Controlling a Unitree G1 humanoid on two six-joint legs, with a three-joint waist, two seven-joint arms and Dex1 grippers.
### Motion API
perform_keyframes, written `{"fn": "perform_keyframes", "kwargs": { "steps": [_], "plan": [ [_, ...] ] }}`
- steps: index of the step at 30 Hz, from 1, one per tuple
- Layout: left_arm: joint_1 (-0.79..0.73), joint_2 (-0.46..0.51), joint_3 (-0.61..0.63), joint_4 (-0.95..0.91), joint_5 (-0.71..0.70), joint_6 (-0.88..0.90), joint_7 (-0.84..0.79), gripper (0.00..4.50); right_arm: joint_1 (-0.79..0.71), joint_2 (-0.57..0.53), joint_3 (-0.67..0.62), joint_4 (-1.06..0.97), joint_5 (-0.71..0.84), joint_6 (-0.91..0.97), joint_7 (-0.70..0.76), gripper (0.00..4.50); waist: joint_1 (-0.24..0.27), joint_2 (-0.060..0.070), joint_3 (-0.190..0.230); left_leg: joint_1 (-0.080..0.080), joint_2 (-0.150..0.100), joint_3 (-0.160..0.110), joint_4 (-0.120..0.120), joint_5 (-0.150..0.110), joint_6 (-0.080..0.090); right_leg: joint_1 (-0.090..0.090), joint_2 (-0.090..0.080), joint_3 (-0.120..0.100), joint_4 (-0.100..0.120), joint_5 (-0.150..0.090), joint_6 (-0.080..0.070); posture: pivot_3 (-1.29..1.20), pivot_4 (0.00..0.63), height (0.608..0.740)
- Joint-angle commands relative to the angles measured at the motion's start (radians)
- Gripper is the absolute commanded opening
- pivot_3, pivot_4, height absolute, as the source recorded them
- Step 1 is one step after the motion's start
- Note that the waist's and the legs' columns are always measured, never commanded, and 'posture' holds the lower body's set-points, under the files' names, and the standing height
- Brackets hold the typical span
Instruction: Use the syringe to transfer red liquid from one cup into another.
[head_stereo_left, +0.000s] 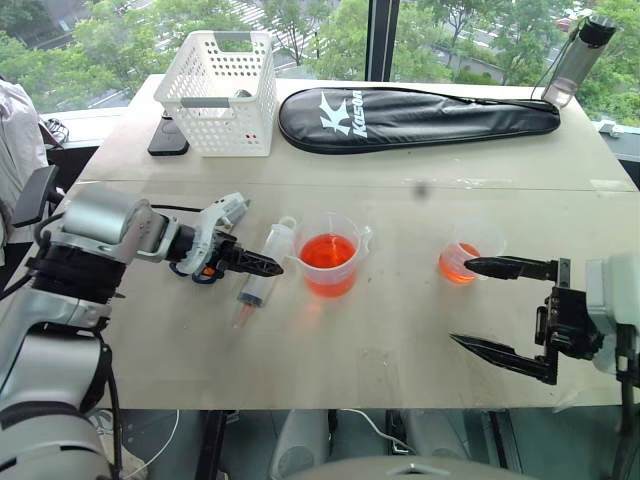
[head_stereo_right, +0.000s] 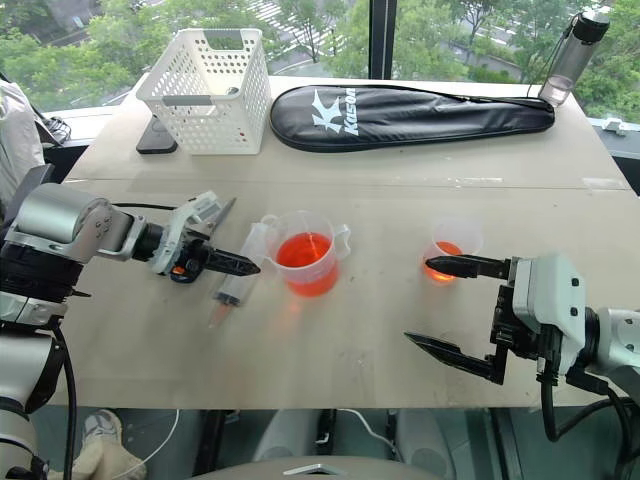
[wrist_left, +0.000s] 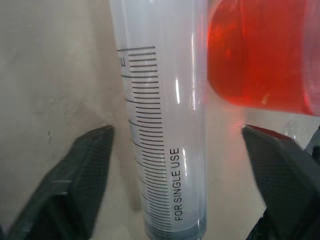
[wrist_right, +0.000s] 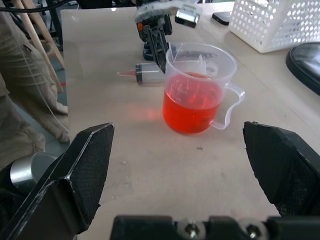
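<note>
Syringe: we see the clear syringe (head_stereo_left: 261, 270) lying flat on the pale table (head_stereo_left: 400, 350), tip toward the near edge, flanged end toward the far side, just left of the big beaker.
Syringe markings: in the left wrist view the barrel (wrist_left: 162, 125) shows black graduation lines and the words FOR SINGLE USE.
Left gripper: our left gripper (head_stereo_left: 262, 266) is down at the syringe with its black fingers spread wide, one on each side of the barrel; the wrist view shows a gap between each finger and the plastic.
Large beaker: the wide clear beaker (head_stereo_left: 331, 255) stands upright near the table's middle, with a deep body of red liquid (head_stereo_left: 328, 252) and a side handle turned to the right.
Small cup: the smaller clear cup (head_stereo_left: 468, 255) stands well to the right of the beaker, with a shallow layer of red liquid at the bottom.
Right gripper: our right gripper (head_stereo_left: 495, 305) hangs above the table's near right part, fingers spread far apart and holding nothing; its upper fingertip sits in front of the small cup.
Far side: we see a white perforated basket (head_stereo_left: 218, 90), a dark phone-like slab (head_stereo_left: 168, 137) beside it, a black racket cover (head_stereo_left: 415, 117) and a clear bottle (head_stereo_left: 580, 60) at the far right corner.
</note>
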Motion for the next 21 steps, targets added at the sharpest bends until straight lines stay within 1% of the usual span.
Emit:
{"fn": "perform_keyframes", "kwargs": {
  "steps": [1,3,4,5,6,7,9,12,13,14,15,17,19,21],
  "plan": [
    [0.079,-0.005,0.224,-0.140,-0.044,0.012,0.079,4.44,0.057,0.033,-0.059,-0.007,-0.050,-0.038,-0.012,4.50,-0.001,0.000,0.000,0.000,0.000,0.000,0.000,0.000,0.000,0.000,0.000,0.000,0.000,0.000,0.000,0.00,0.150,0.724],
    [0.143,-0.017,0.315,-0.225,-0.060,-0.023,0.109,4.44,0.082,0.049,-0.072,-0.007,-0.068,-0.050,-0.017,4.50,-0.003,0.000,0.000,0.000,0.000,0.000,0.000,0.001,-0.001,0.000,-0.001,0.000,0.000,0.000,0.000,0.00,0.150,0.724],
    [0.200,-0.093,0.459,-0.314,-0.072,-0.120,0.173,4.44,0.113,0.061,-0.095,-0.003,-0.091,-0.058,-0.016,4.50,-0.003,0.000,-0.001,0.000,0.001,0.001,0.000,0.001,-0.002,0.000,-0.001,0.000,0.000,0.000,0.000,0.00,0.150,0.724],
    [0.250,-0.164,0.584,-0.397,-0.108,-0.204,0.196,4.44,0.143,0.070,-0.118,0.002,-0.109,-0.065,-0.009,4.50,0.000,0.001,-0.001,0.000,0.001,0.000,0.000,0.001,-0.002,0.001,-0.001,0.000,0.000,0.000,0.000,0.00,0.150,0.724],
    [0.303,-0.192,0.663,-0.467,-0.139,-0.216,0.206,4.44,0.173,0.081,-0.144,0.011,-0.125,-0.074,0.002,4.50,0.003,0.001,-0.002,0.001,0.001,0.001,0.000,0.001,-0.002,0.001,-0.002,0.000,0.000,0.000,0.000,0.00,0.150,0.724],
    [0.360,-0.220,0.717,-0.535,-0.153,-0.270,0.200,4.44,0.199,0.091,-0.170,0.027,-0.141,-0.084,0.015,4.50,0.002,0.000,-0.002,0.001,0.001,0.000,0.001,0.001,-0.002,0.002,-0.003,-0.001,0.000,0.000,0.000,0.00,0.150,0.724],
    [0.423,-0.245,0.761,-0.596,-0.191,-0.261,0.222,4.44,0.239,0.100,-0.211,0.057,-0.163,-0.105,0.047,4.50,0.002,-0.001,-0.003,0.001,0.001,0.000,0.001,0.001,-0.002,0.003,-0.003,-0.001,-0.001,0.000,0.000,0.00,0.150,0.724],
    [0.557,-0.269,0.815,-0.674,-0.176,-0.404,0.200,4.44,0.300,0.108,-0.296,0.117,-0.175,-0.131,0.109,4.50,0.001,0.001,-0.004,0.005,0.001,0.001,0.001,0.001,-0.002,0.006,-0.003,0.000,-0.001,0.000,0.000,0.00,0.150,0.724],
    [0.611,-0.264,0.835,-0.688,-0.170,-0.440,0.184,4.44,0.320,0.110,-0.325,0.139,-0.179,-0.139,0.132,4.50,0.000,0.001,-0.004,0.011,0.001,0.001,0.000,0.000,-0.002,0.011,-0.003,0.000,-0.002,0.000,-0.001,0.00,0.150,0.724],
    [0.679,-0.254,0.861,-0.700,-0.161,-0.473,0.158,4.44,0.342,0.111,-0.357,0.164,-0.183,-0.146,0.157,4.50,-0.001,0.001,-0.004,0.018,0.001,0.002,-0.003,-0.002,0.003,0.017,-0.004,0.000,-0.003,0.000,-0.001,0.00,0.150,0.724],
    [0.732,-0.246,0.882,-0.707,-0.162,-0.496,0.142,4.44,0.361,0.113,-0.379,0.183,-0.187,-0.153,0.178,4.50,-0.001,0.001,-0.004,0.020,0.001,0.003,-0.006,-0.003,0.003,0.018,-0.004,0.001,-0.003,-0.001,-0.001,0.00,0.150,0.724],
    [0.831,-0.226,0.917,-0.710,-0.161,-0.537,0.103,4.44,0.401,0.117,-0.413,0.220,-0.205,-0.175,0.221,4.50,0.001,0.000,-0.004,0.023,0.001,0.004,-0.009,-0.003,0.003,0.019,-0.004,0.002,-0.003,-0.001,-0.002,0.00,0.150,0.724],
    [0.909,-0.209,0.938,-0.699,-0.152,-0.580,0.071,4.44,0.426,0.122,-0.432,0.245,-0.220,-0.194,0.247,4.50,0.002,0.000,-0.004,0.024,0.001,0.004,-0.010,-0.003,0.003,0.019,-0.005,0.002,-0.003,-0.004,-0.007,0.00,0.150,0.724],
    [1.009,-0.198,0.954,-0.676,-0.113,-0.652,0.017,4.44,0.448,0.127,-0.450,0.269,-0.228,-0.203,0.266,4.50,0.001,0.003,-0.006,0.024,0.001,0.004,-0.010,-0.003,0.003,0.019,-0.005,0.002,-0.003,-0.004,-0.007,0.00,0.150,0.724]
  ]
}}
